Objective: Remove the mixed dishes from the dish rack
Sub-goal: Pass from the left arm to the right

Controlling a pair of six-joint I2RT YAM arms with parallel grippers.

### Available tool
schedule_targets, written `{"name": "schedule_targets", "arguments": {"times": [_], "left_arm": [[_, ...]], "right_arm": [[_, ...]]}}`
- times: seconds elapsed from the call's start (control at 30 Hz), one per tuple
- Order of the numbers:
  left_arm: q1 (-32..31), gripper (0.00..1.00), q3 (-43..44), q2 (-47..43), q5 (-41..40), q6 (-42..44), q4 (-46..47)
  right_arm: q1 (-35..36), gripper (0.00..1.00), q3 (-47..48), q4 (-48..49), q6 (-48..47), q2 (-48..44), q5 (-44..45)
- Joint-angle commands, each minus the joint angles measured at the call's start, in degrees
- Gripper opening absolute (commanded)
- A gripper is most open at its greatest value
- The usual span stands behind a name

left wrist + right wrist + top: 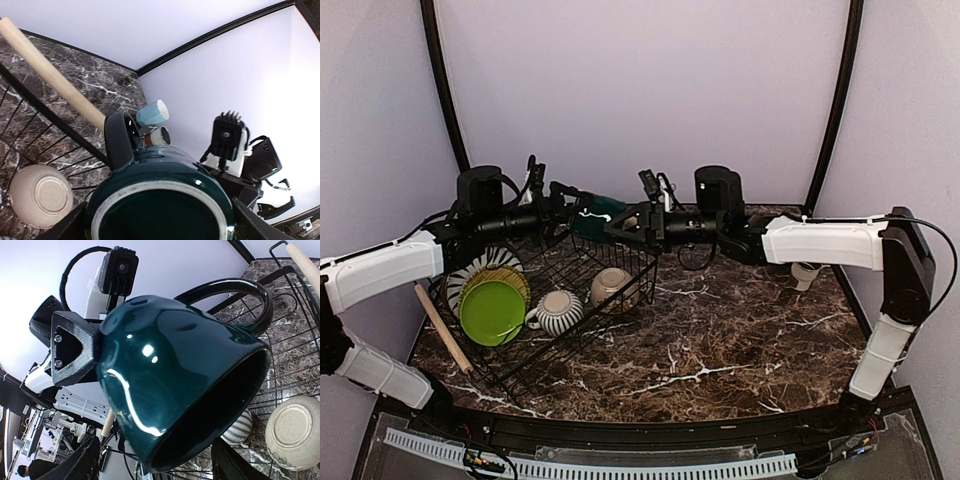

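The dark teal mug (597,210) hangs in the air above the far end of the black wire dish rack (570,352). My left gripper (575,205) is shut on its base end; the base fills the left wrist view (160,200). My right gripper (618,225) is open, with its fingers spread either side of the mug's rim (200,390). In the rack stand the lime green plate (492,310), the olive-yellow plate (520,281) and the striped plate (480,263). Beside them lie the striped mug (558,312) and the cream bowl (613,288).
The small white cup (805,275) sits on the marble table at the right, and the light blue cup (152,112) lies next to it. The rack's wooden handles are at its left end (442,328) and far end (55,80). Walls close in the back and sides.
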Motion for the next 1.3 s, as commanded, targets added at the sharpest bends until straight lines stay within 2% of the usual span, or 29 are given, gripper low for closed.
{"name": "schedule_targets", "arguments": {"times": [0.0, 0.3, 0.63, 0.7, 0.77, 0.83, 0.9, 0.93, 0.97, 1.0, 1.03, 1.1, 1.17, 1.27], "left_arm": [[0.16, 0.01, -1.82, -2.55, 5.69, -8.48, 18.31], [0.16, 0.01, -6.61, 0.26, 10.07, -16.52, 33.60], [0.16, 0.01, -8.05, 2.61, 12.14, -17.97, 38.35], [0.16, 0.01, -8.37, 3.07, 12.35, -18.57, 39.27], [0.16, 0.01, -8.45, 3.47, 12.29, -18.67, 39.46], [0.16, 0.02, -8.45, 3.81, 12.32, -18.75, 39.57], [0.16, 0.12, -8.69, 3.73, 12.39, -18.55, 40.08], [0.16, 0.26, -8.84, 3.57, 12.33, -18.35, 40.27], [0.16, 0.45, -9.06, 3.32, 12.31, -17.87, 40.22], [0.16, 0.53, -9.11, 3.11, 12.18, -17.49, 39.76], [0.16, 0.73, -8.99, 2.77, 12.19, -16.71, 39.26], [0.16, 0.94, -8.40, 2.24, 12.51, -14.89, 37.27], [0.16, 0.98, -7.88, 1.50, 12.79, -12.32, 34.36], [0.16, 0.99, -6.89, 0.40, 11.68, -8.08, 28.39]], "right_arm": [[0.82, 0.72, 2.58, 8.20, 2.62, 1.38, -1.83], [1.54, 0.53, 3.06, 16.88, 3.93, 1.52, -3.28], [2.00, 0.22, -0.14, 23.94, 4.54, -0.66, -4.05], [2.00, 0.13, 0.15, 23.85, 4.22, -0.91, -4.46], [2.00, 0.00, 0.61, 23.25, 4.14, -1.31, -4.66], [1.93, 0.00, 0.65, 23.03, 3.78, -1.86, -4.65], [1.85, 0.00, 0.45, 22.92, 3.12, -2.58, -4.59], [1.82, 0.00, 0.24, 22.66, 2.73, -3.10, -4.43], [1.82, 0.00, 0.06, 22.26, 2.33, -3.64, -4.19], [1.70, 0.00, -0.21, 21.63, 1.80, -4.27, -3.94], [1.61, 0.00, -0.57, 20.86, 1.05, -5.41, -3.68], [1.29, 0.00, -1.91, 19.66, -0.41, -7.28, -2.99], [0.85, 0.00, -3.53, 17.95, -2.29, -9.56, -1.84], [-0.22, 0.00, -5.36, 11.48, -5.82, -13.24, 0.54]]}}
